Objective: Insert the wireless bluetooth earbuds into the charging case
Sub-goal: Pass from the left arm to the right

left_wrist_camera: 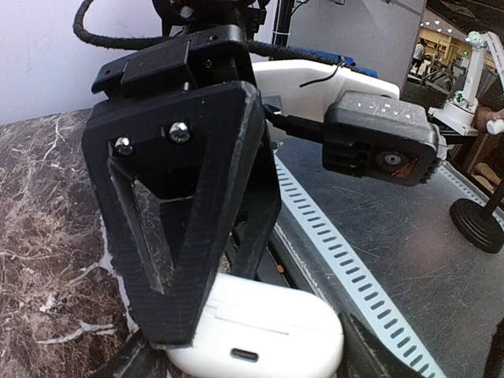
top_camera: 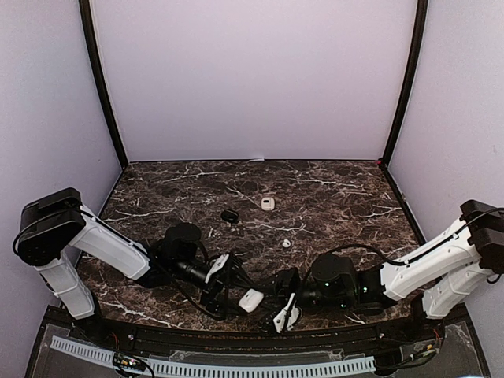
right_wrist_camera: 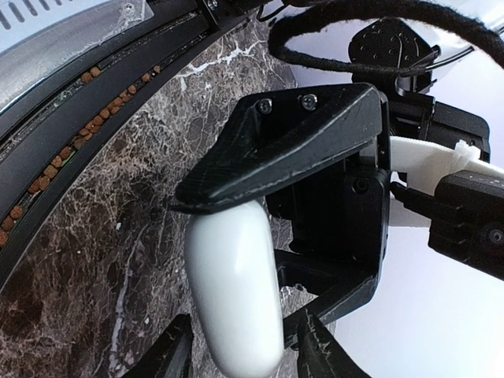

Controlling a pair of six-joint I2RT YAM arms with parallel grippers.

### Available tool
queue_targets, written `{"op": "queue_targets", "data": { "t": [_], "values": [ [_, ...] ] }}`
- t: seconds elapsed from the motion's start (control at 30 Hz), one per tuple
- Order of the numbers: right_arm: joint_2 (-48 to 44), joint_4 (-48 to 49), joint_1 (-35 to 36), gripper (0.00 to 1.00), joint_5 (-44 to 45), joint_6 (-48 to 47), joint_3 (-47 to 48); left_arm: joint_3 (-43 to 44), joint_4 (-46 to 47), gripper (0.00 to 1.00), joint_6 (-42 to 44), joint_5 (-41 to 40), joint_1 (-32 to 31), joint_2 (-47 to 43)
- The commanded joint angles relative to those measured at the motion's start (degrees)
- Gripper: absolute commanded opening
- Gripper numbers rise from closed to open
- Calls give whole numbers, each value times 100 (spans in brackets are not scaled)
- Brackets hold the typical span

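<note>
White and tiny, one earbud [top_camera: 287, 243] lies on the counter [top_camera: 346, 197] far of both tools; left tool [top_camera: 233, 288] clamps the charging case [top_camera: 251, 300], right tool [top_camera: 280, 309] flanks it, grip indeterminate.

— Top view?
— Fixed high behind the near side, looking down and forward across the whole marble table [top_camera: 331, 197] (far back, everything small).
— Wrist views?
— Pressed in close, low by the near edge: left facing out past the slotted rail [left_wrist_camera: 346, 260], right facing along the marble toward it.
— Shared?
— Charging case [top_camera: 250, 300]: tiny from above, same case [left_wrist_camera: 260, 335] low in the left wrist view, mid-frame in the right.
</note>
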Motion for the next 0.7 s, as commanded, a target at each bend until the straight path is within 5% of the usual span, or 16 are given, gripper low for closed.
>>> {"op": "queue_targets", "data": {
  "t": [0.0,0.23,0.67],
  "values": [
    [103,409,68,44,60,-26,-62,-66,267,38,-130,169,35,-62],
    [161,486,73,33,21,8,-19,-69,271,39,-151,151,43,-77],
    [29,458,75,23,83,401,-56,-225,211,82,-7,-116,44,-336]
  ]
}}
